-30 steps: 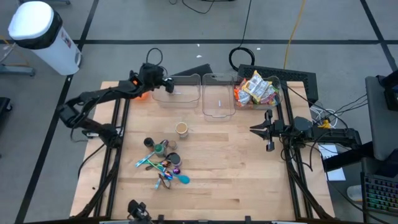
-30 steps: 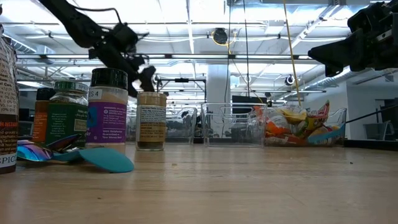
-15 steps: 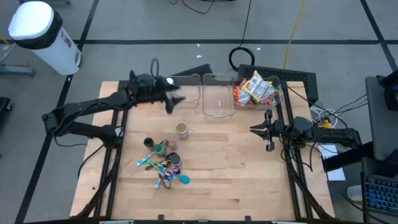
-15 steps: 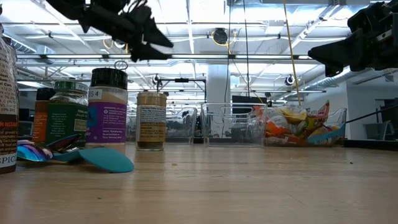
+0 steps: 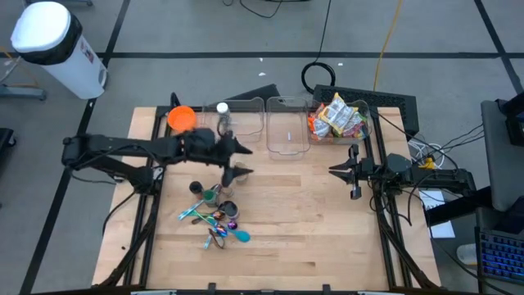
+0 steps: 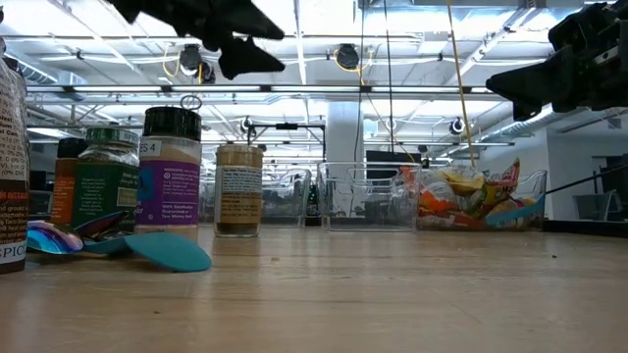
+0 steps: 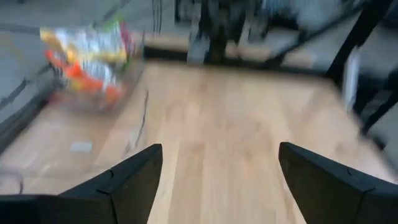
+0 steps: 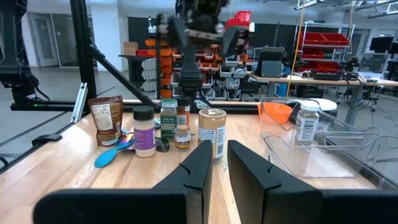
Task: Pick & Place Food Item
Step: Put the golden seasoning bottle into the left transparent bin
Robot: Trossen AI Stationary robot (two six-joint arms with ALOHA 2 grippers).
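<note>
Two arms at the table; left gripper (image 5: 239, 160) raised above the wooden table (image 5: 327, 221), over the tan-lidded jar (image 6: 238, 189), fingers (image 7: 127, 180) spread wide and empty; right gripper (image 5: 354, 172) parked near the table's right edge, fingers (image 8: 245, 168) nearly together, nothing between them; food packets (image 5: 336, 116) heaped in the rightmost clear bin (image 5: 364, 131) at the far edge, middle bin (image 5: 286, 127) beside it; bottle with white cap (image 5: 223, 115) upright in the left bin, orange bowl (image 5: 181, 119) just beside; spice jars (image 6: 170, 176) and coloured spoons (image 5: 217, 225) clustered left of centre
</note>
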